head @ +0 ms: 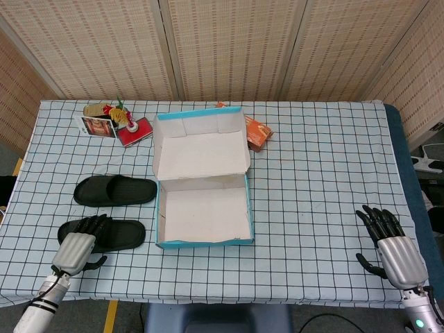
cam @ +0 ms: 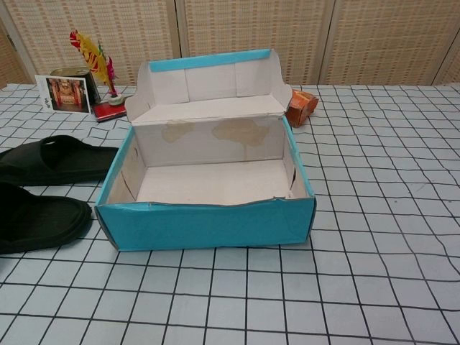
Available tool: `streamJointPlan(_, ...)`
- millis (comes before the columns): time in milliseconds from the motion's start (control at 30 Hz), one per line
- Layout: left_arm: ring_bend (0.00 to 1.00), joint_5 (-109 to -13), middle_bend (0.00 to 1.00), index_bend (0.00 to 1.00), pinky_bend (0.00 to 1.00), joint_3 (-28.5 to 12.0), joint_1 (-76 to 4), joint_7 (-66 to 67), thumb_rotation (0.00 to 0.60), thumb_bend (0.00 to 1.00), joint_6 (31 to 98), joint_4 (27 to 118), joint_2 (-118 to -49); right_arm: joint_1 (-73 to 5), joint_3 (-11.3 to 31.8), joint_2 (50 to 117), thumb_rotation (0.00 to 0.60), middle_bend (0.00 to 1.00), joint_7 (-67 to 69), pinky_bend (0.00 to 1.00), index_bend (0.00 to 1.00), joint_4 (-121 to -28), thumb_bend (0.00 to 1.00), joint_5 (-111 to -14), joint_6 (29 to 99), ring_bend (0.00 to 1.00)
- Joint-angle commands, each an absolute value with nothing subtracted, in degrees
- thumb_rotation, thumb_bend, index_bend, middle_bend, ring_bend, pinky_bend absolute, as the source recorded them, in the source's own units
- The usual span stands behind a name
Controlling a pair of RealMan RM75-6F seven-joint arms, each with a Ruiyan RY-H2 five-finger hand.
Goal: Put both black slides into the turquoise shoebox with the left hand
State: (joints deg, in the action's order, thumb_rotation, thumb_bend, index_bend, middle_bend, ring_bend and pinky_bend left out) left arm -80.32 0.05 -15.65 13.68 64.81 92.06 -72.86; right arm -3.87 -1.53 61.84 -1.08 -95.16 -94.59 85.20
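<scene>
Near slide (head: 111,234) lies on the desk (head: 319,173), long axis crosswise, directly ahead of the left hand (head: 75,248), whose fingers (head: 90,223) spread over its strap, gripping nothing. Shoebox (head: 204,239) sits right.

Raised lid (head: 200,142) standing behind the open shoebox (head: 203,242), two slides (head: 115,190) lying along its left wall, clutter (head: 114,123) crowding the tabletop's far-left corner.
</scene>
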Motion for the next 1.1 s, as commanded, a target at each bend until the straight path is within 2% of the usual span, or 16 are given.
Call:
streamJointPlan(33, 0.0, -78.54, 0.0, 0.0, 0.07, -0.14, -16.33, 15.78, 0.573, 0.29, 63.74, 92.39, -73.84, -4.0, -1.89, 61.14, 0.6, 0.0, -0.02, 0.0, 0.0, -95.31, 0.18, -95.4, 85.26, 0.0)
streamJointPlan(433, 0.0, -74.28, 0.0, 0.0, 0.07, -0.71, -17.73, 20.24, 0.571, 0.29, 62.51, 89.41, -77.04, -3.87, -2.5, 60.54, 0.6, 0.0, 1.2, 0.0, 0.0, -95.4, 0.18, -96.66, 85.66, 0.0)
streamJointPlan(700, 0.0, -72.61, 0.0, 0.0, 0.07, -1.38, -17.76, 23.56, 0.591, 0.29, 64.61, 87.59, -78.73, -4.11, -2.67, 60.28, 0.6, 0.0, 1.57, 0.0, 0.0, -95.57, 0.18, -96.68, 85.08, 0.0)
streamJointPlan(1100, 0.0, -68.11, 0.0, 0.0, 0.1, -1.0, -17.16, 26.82, 0.599, 0.29, 64.7, 88.55, -78.44, -4.0, -2.73, 60.13, 0.6, 0.0, 1.74, 0.0, 0.0, -95.59, 0.18, -96.9, 85.4, 0.0)
